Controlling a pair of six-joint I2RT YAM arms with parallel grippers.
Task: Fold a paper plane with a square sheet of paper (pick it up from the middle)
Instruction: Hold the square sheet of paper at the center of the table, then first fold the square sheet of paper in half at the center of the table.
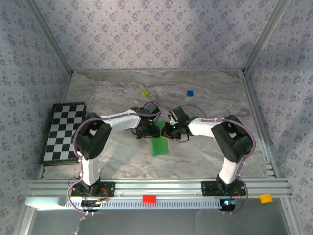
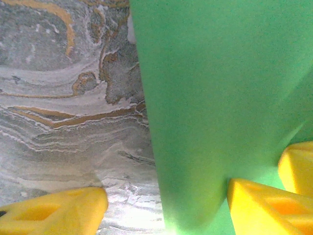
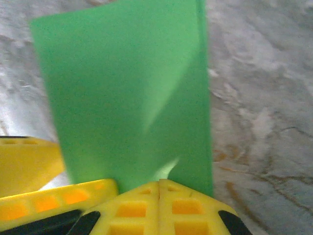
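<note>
The square sheet of paper (image 1: 159, 145) is bright green and lies folded into a narrow strip on the marble table, between the two arms. In the right wrist view, the paper (image 3: 127, 88) runs away from the jaws with a raised pale crease. My right gripper (image 3: 159, 182) is shut, its fingertips pressed together on the sheet's middle. My left gripper (image 2: 164, 208) is open and straddles the paper's (image 2: 220, 98) left edge: one yellow finger (image 2: 54, 210) rests over bare table, the other finger (image 2: 264, 205) over the paper. Both grippers, left (image 1: 146, 131) and right (image 1: 169, 131), meet around the sheet's middle.
A black-and-white checkerboard (image 1: 63, 132) lies at the table's left edge. A small yellow-green block (image 1: 145, 92) and a blue block (image 1: 190, 93) sit farther back. A red block (image 1: 149, 199) and an orange one (image 1: 265, 198) rest on the front rail.
</note>
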